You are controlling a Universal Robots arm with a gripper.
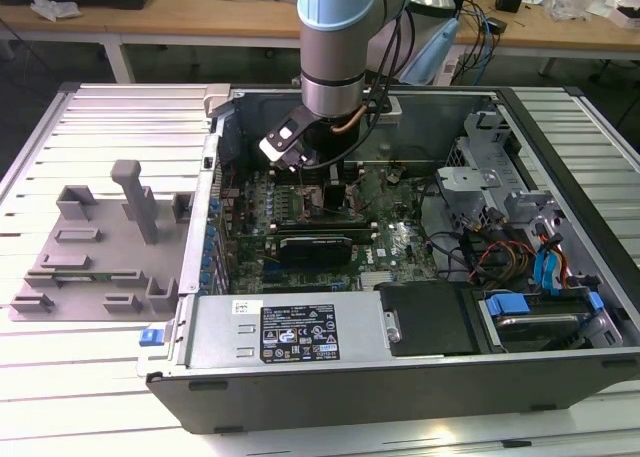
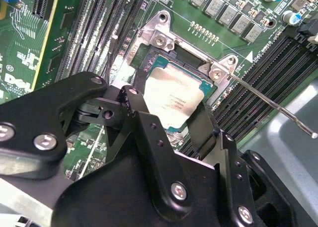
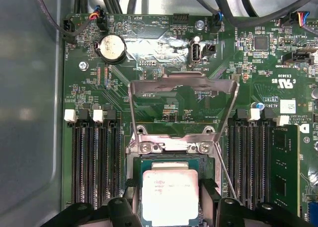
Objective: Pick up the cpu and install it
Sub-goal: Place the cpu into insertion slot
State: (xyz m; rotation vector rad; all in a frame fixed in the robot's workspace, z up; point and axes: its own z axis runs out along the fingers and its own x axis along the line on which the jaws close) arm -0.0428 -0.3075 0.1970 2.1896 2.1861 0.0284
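"Cpu (image 3: 170,187) first: where is it?"

"Between my fingers (image 3: 209,199). My gripper (image 3: 170,202) is closed on it by two opposite edges. It sits at the socket (image 2: 186,52) on the green board (image 3: 149,63), inside the case (image 1: 400,387), under the arm in the upper middle of the exterior view. Seated or a hair above, I cannot tell."

"How is this step done well?"

"I judge it wants the chip level and square to the socket frame, with only a light squeeze. No sliding sideways — the contacts beneath would likely bend. The hinged metal flap (image 3: 181,79) stands open and the thin wire lever (image 2: 268,100) lies off to one side, so nothing should snag."

"And the surfaces?"

"The chip is flat and square: a pale brushed-metal lid on a thin green rim, hard and slick, so only the edges give purchase. The flap is shiny stamped steel with a window. The memory slots (image 3: 92,162) are long black plastic ribs — my fingers are matte black too."
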